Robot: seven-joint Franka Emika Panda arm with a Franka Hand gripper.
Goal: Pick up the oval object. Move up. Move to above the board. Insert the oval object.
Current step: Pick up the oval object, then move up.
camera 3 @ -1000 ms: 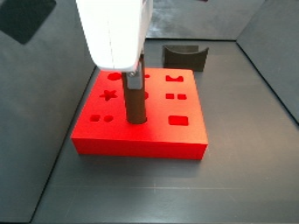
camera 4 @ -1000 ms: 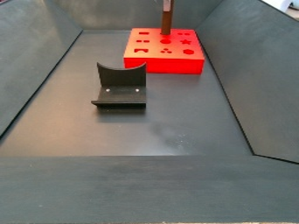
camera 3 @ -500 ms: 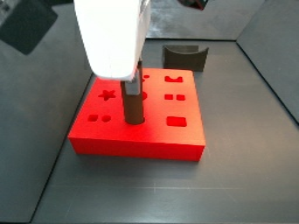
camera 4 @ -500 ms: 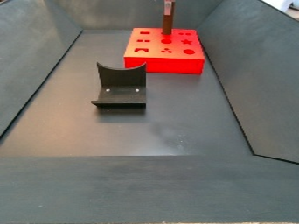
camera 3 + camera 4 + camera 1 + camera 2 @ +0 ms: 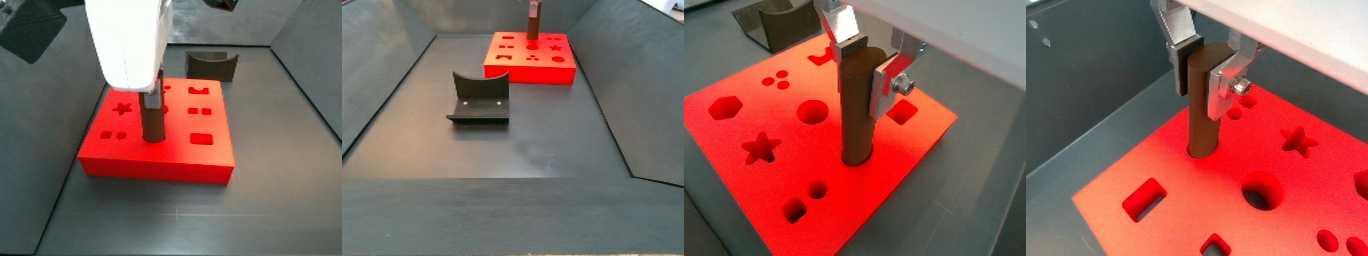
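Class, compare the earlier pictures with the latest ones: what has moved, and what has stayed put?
The gripper moved down slightly along the oval object a second ago, then stopped; its fingers stay on the peg's upper part. The peg stays upright in the board. The board has shifted slightly; the fixture has not moved.

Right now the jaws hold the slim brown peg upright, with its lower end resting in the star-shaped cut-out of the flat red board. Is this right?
Not quite: the slim brown peg, held upright by the gripper, enters a plain hole in the flat red board. The star-shaped cut-out stays empty, as a wrist view shows.
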